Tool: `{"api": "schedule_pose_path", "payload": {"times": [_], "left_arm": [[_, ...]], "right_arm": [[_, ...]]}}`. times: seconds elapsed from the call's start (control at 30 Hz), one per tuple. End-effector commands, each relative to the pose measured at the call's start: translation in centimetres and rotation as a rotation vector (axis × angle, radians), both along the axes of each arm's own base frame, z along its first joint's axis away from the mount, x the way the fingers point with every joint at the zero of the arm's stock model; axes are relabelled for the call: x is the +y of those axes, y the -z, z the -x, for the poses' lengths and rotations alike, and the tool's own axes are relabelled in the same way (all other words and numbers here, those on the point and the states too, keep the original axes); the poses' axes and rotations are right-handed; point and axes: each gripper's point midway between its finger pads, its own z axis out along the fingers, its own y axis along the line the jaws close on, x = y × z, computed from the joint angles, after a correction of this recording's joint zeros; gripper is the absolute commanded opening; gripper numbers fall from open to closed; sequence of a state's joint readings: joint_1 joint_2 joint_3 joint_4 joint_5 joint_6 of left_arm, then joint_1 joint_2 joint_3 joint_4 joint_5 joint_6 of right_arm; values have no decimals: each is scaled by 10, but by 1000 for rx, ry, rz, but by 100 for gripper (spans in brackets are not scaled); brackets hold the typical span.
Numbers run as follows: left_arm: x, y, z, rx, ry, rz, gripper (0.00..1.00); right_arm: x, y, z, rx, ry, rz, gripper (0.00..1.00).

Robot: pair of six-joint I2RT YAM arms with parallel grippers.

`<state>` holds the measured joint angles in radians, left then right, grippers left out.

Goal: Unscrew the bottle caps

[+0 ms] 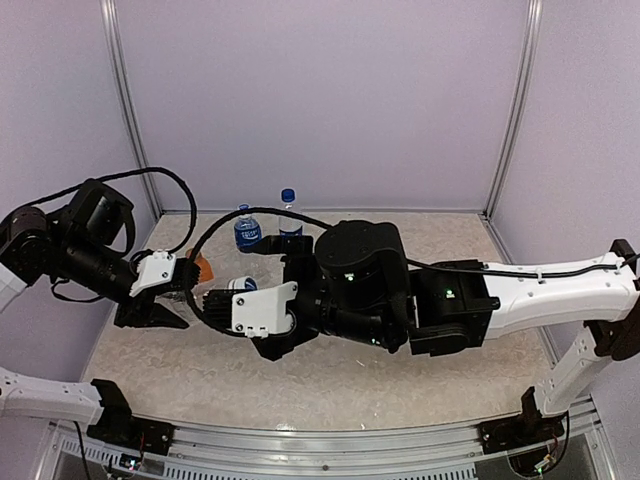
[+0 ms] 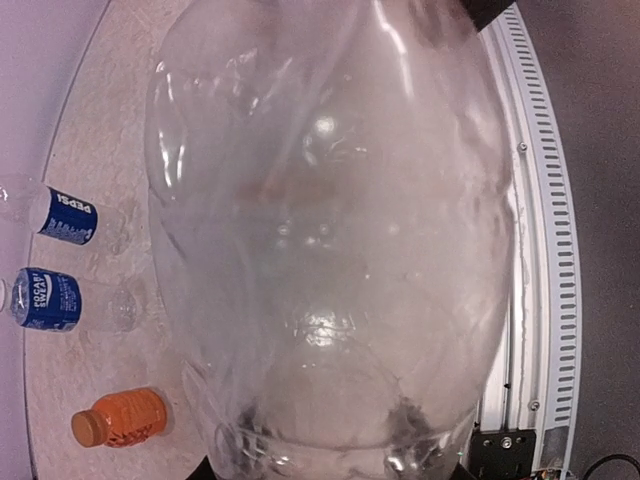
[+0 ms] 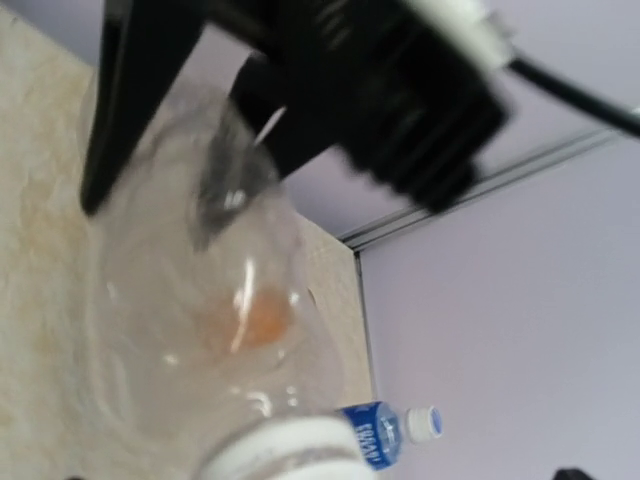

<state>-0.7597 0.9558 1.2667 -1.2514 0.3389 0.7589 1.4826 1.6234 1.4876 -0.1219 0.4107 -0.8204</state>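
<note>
The small clear unlabelled bottle [image 1: 212, 298] lies sideways above the table, held by my left arm. My left gripper [image 1: 178, 302] is shut on its body, which fills the left wrist view [image 2: 330, 230]; the dark fingertips [image 2: 405, 415] show through the plastic. Its whitish-rimmed cap [image 1: 243, 285] points at my right gripper [image 1: 252, 305]. In the right wrist view the cap [image 3: 290, 450] sits low and centred, with only dark finger tips far apart at the bottom corners. Two blue-labelled bottles [image 1: 247, 230] [image 1: 290, 215] and the orange bottle [image 1: 203, 268] stand behind.
The blue-labelled bottles [image 2: 70, 217] [image 2: 47, 298] and the orange bottle [image 2: 122, 418] with its orange-brown cap stand near the back left wall. One blue-labelled bottle [image 3: 375, 437] keeps its blue cap [image 3: 425, 422]. A metal rail [image 2: 540, 250] runs along the near edge.
</note>
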Motion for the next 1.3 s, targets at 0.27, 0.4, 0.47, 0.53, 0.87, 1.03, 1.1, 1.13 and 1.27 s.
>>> {"api": "schedule_pose_path", "payload": {"times": [0.27,0.4,0.47,0.53,0.87,1.03,1.1,1.13,1.27], "left_arm": [[-6,-21,-86,-385,-244,22,25],[-7,-28,-107,-516,-287,9,25],[-6,-33,-117,-592,-300,-2,25],[-4,-37,-125,-643,-315,-14,25],[-11,-38,-122,-678,-271,-22,25],[-9,-36,-120,-680,-267,-24,25],[-9,-35,-119,-678,-265,-28,25],[-9,-35,-119,-677,-264,-28,25],[-10,-36,-120,-679,-262,-28,25]], "right_arm": [[-35,-65,-11,677,18,-521,99],[-45,-75,-39,960,140,-689,99],[-48,-73,-51,1064,230,-756,99],[-48,-67,-56,1113,289,-770,99],[-19,-50,-68,1189,316,-714,92],[-41,-34,-107,1213,409,-749,87],[-41,-32,-113,1213,410,-741,86],[-40,-30,-115,1215,405,-732,86],[-29,-21,-115,1257,357,-691,80]]}}
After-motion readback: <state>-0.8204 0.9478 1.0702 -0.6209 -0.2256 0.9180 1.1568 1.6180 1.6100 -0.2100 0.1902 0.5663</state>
